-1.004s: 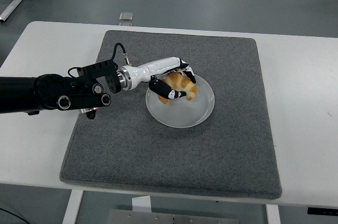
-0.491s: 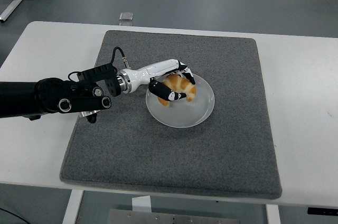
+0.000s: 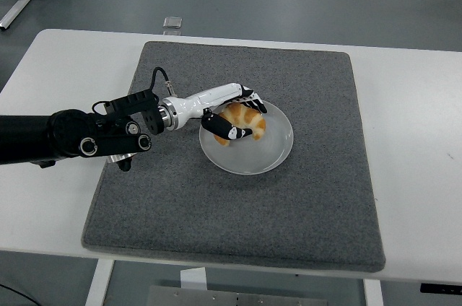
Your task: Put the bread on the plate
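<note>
Now the golden-brown bread roll lies inside the round translucent white plate, on its left part, and the left hand has its fingers curled around it from the plate's left rim.

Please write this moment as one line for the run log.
left hand: shut on bread | bread: over plate | right hand: not in view
</note>
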